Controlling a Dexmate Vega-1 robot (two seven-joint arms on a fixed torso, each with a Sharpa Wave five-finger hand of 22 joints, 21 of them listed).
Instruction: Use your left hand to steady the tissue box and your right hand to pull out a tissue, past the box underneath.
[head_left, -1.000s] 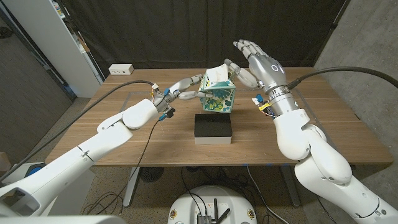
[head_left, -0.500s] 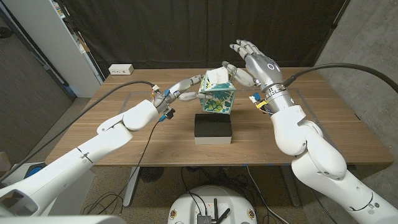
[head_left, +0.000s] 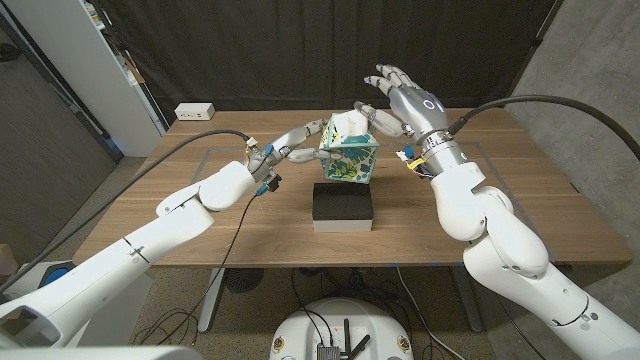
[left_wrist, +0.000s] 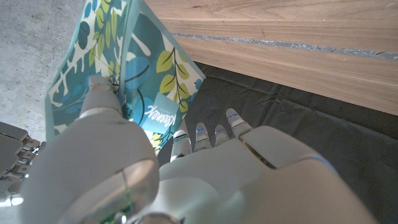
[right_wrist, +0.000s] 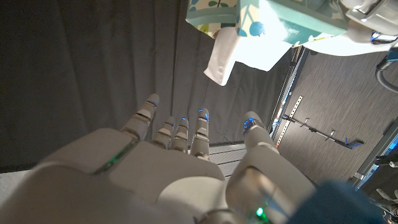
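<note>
A teal tissue box (head_left: 349, 156) with a leaf print is held tilted in the air above a black box (head_left: 343, 206) at the middle of the wooden table. My left hand (head_left: 297, 140) grips the tissue box from its left side; in the left wrist view the thumb (left_wrist: 102, 106) presses on the tissue box (left_wrist: 134, 62). A white tissue (head_left: 350, 123) sticks out of the top. My right hand (head_left: 400, 100) hovers open just right of the tissue, fingers spread, not touching it. In the right wrist view the tissue (right_wrist: 227, 53) hangs from the tissue box (right_wrist: 273, 18) beyond my right hand (right_wrist: 186, 174).
A white power strip (head_left: 194, 112) lies at the table's back left corner. A dark curtain hangs behind the table (head_left: 200, 240). A cable runs along each forearm. Bare wood lies on both sides of the black box.
My right hand has moved left, closer to the tissue and the box top. The left hand and the tissue box have stayed about where they were.
</note>
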